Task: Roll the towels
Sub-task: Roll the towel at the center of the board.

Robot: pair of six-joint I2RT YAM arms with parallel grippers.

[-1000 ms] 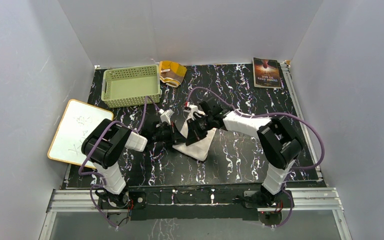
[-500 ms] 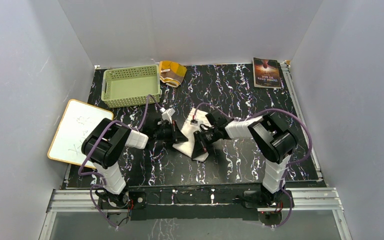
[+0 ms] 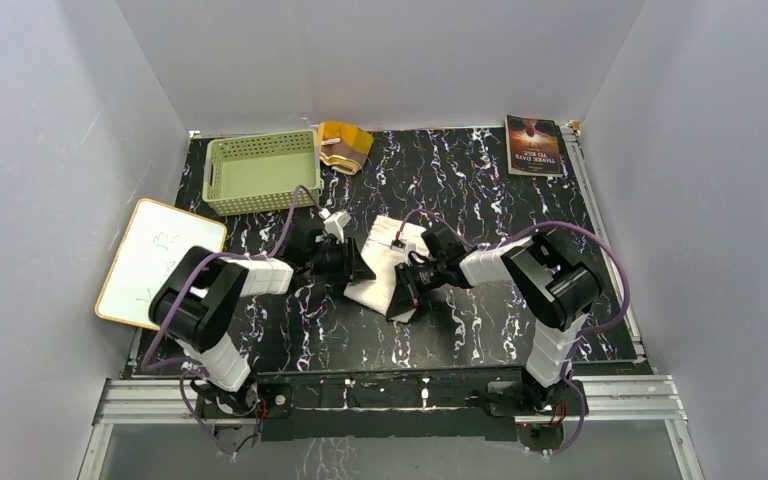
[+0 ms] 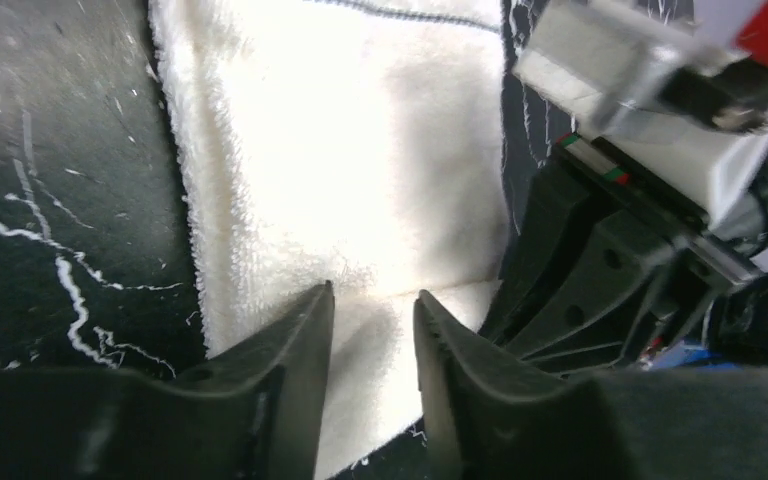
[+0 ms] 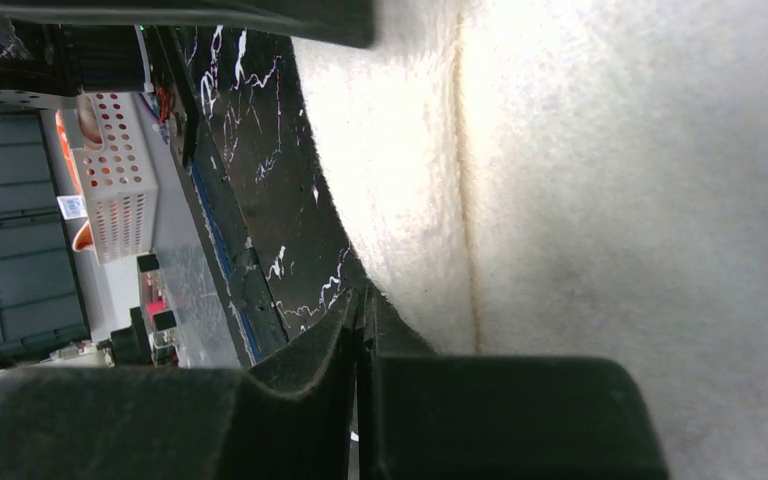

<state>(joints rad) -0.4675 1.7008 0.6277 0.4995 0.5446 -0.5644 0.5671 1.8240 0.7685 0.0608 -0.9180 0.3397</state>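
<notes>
Left gripper jaws slightly apart over white towel fold, nothing pinched; right gripper closed at its edge; towel lies mid table; patterned towel far side, beside green basket

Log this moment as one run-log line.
white towel: on mat between both arms | left pincer: slightly open over towel fold | right pincer: shut at towel edge | patterned towel: bundled by green basket

A flat towel is laid at the middle of the bench. At the back, a basket is set left, a second towel just right of it, a book far right. A board is placed at the left edge
</notes>
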